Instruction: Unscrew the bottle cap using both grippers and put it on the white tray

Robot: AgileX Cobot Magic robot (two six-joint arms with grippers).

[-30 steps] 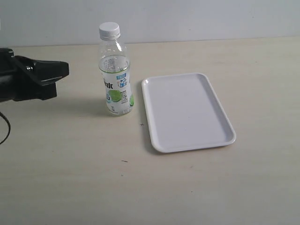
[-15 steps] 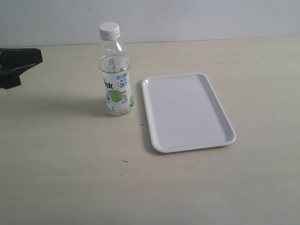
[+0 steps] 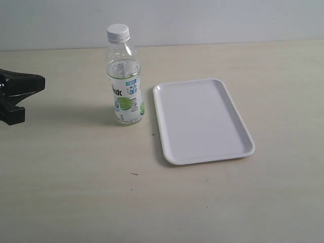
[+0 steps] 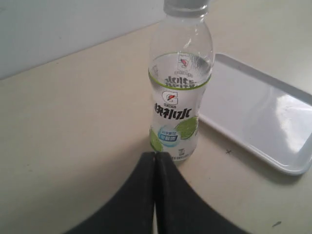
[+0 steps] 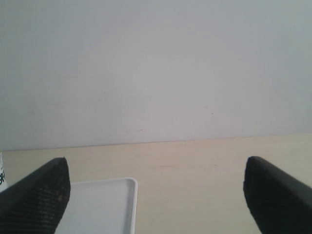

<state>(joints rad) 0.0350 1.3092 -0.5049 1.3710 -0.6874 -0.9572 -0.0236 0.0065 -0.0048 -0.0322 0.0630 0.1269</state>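
Observation:
The bottle (image 3: 124, 86) stands upright on the table left of the white tray (image 3: 201, 119), its white bottle cap (image 3: 118, 32) screwed on top. My left gripper (image 3: 40, 82) sits at the far left edge of the exterior view, well apart from the bottle, its tip toward it. In the left wrist view the left gripper (image 4: 155, 155) is shut with nothing between its fingers, and the bottle (image 4: 179, 87) stands just beyond the tips, the tray (image 4: 263, 114) behind it. My right gripper (image 5: 156, 173) is open and empty; it does not show in the exterior view. A corner of the tray (image 5: 105, 204) lies ahead of it, to the left.
The pale wooden table (image 3: 167, 202) ends at a plain light wall (image 3: 228, 20) behind the bottle. Bare tabletop (image 5: 195, 165) stretches beside the tray in the right wrist view.
My left gripper has pulled back to the left, away from the bottle, and now sits a little lower at the frame's edge. Bottle, cap and tray have not moved.

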